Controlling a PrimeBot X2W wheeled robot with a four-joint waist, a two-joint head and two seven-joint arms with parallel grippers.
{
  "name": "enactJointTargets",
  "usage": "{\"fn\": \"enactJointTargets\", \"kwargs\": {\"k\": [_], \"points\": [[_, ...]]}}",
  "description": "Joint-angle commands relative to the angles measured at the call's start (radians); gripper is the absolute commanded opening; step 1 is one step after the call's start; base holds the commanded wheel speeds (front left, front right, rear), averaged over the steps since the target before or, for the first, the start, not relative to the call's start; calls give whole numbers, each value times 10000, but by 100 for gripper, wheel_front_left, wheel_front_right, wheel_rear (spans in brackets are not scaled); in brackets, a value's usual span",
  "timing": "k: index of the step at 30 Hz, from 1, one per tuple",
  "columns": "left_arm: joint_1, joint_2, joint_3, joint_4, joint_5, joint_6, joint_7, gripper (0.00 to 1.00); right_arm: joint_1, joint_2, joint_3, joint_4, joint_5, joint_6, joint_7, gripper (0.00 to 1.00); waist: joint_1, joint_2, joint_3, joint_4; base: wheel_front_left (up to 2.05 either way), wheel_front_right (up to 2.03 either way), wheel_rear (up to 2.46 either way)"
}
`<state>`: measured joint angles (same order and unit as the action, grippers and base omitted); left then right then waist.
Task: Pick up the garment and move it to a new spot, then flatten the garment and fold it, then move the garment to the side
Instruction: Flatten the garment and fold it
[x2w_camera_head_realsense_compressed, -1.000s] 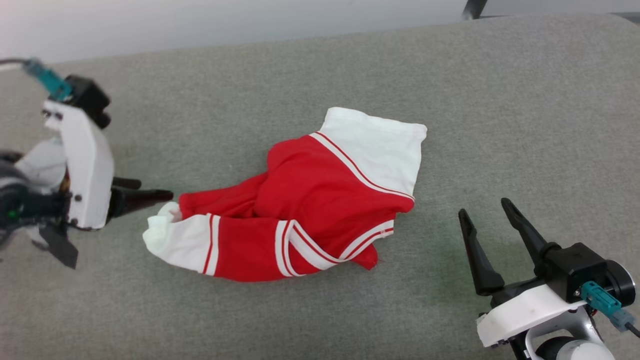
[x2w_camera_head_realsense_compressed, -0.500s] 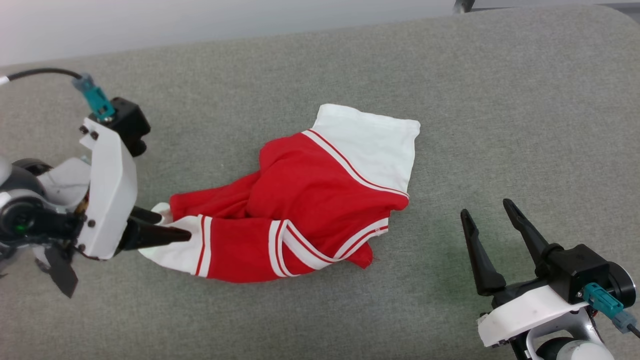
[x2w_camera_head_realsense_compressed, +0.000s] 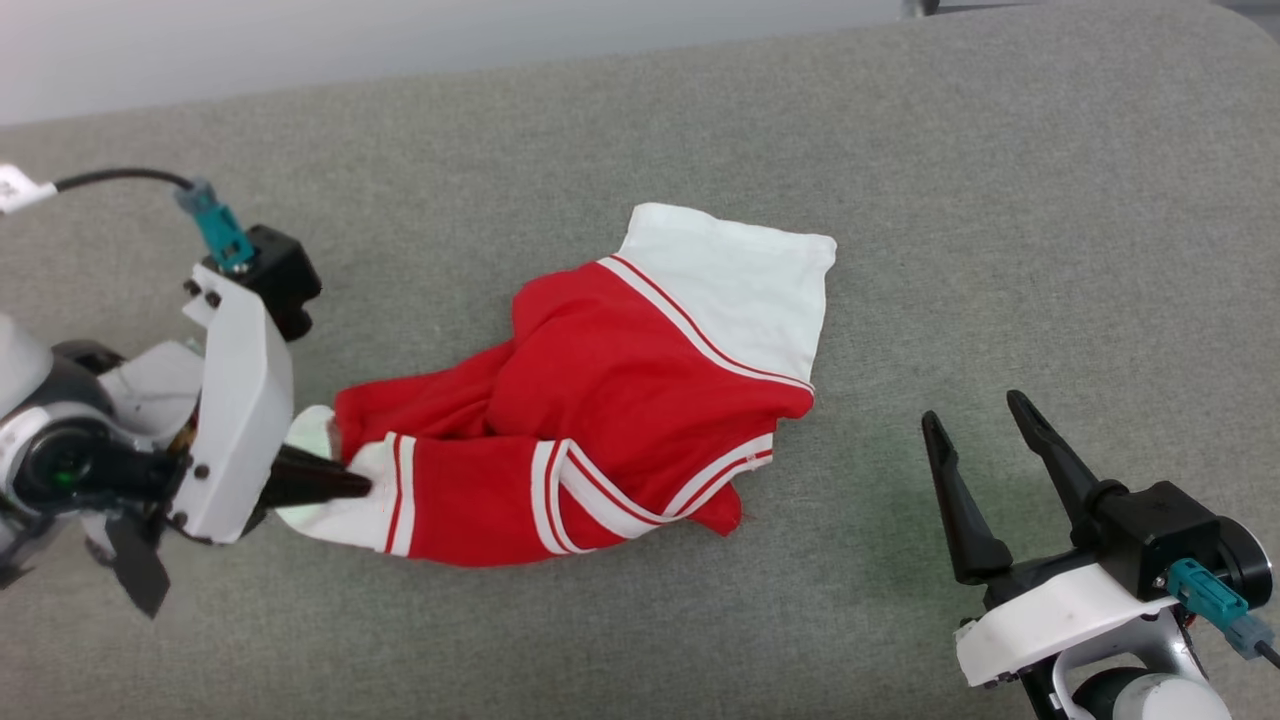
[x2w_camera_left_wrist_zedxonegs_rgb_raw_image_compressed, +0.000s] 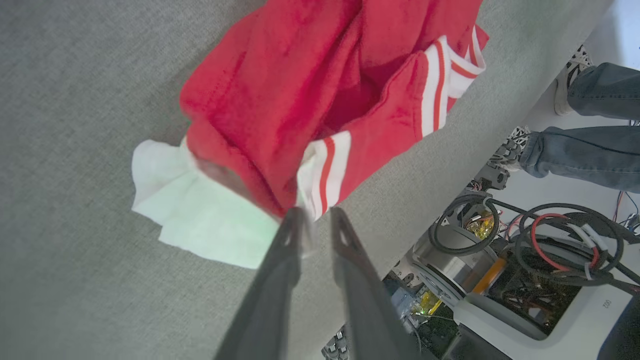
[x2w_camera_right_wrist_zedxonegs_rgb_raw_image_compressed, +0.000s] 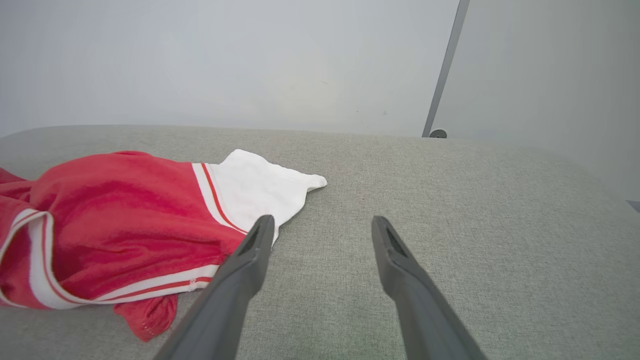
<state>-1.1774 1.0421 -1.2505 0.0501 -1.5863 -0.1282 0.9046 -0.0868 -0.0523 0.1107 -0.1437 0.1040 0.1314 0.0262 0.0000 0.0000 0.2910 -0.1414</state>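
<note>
- My left gripper has its fingers drawn close together. The striped edge of the white sleeve lies between the tips, but I cannot tell whether they truly pinch it.
- The garment lies crumpled on the grey counter. Its red bulk stretches away beyond those fingertips.
- My right gripper rests empty with its fingers spread wide. The garment is off to their left, not touching.
- I judge the step in hand to be the pick-up, not yet made.
- Before I lift, I want the cloth seated well back from the tips, more than just the hem, because a thin bite on soft fabric may slip.
- I plan to raise it slowly and straight up, since the loose folds will trail and drag.
- I also check that the lower finger catches none of the counter's own covering.
</note>
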Motion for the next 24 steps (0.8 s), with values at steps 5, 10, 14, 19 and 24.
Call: {"fn": "enactJointTargets", "kwargs": {"k": [5, 10, 14, 19, 24], "points": [[332, 248, -27, -518, 46, -37, -94, 0, 98, 21, -37, 61, -8, -15, 8, 100, 0, 0, -156, 144, 0, 0, 0], [840, 642, -88, -1320, 183, -37, -361, 0, 153, 20, -26, 39, -11, -15, 53, 100, 0, 0, -281, 309, 0, 0, 0], [1461, 1020, -163, -1809, 538, -38, -589, 0, 225, 21, -51, -38, -53, -15, 114, 100, 0, 0, -322, 440, 0, 0, 0], [2311, 1313, -229, -1581, 905, -38, -1119, 0, 293, 20, 1, -138, -114, -15, 217, 100, 0, 0, -360, 575, 0, 0, 0], [2994, 1231, -243, -696, 1332, 90, -1831, 0, 305, 22, -1, -248, -146, -15, 319, 100, 0, 0, -410, 690, 0, 0, 0]]}}
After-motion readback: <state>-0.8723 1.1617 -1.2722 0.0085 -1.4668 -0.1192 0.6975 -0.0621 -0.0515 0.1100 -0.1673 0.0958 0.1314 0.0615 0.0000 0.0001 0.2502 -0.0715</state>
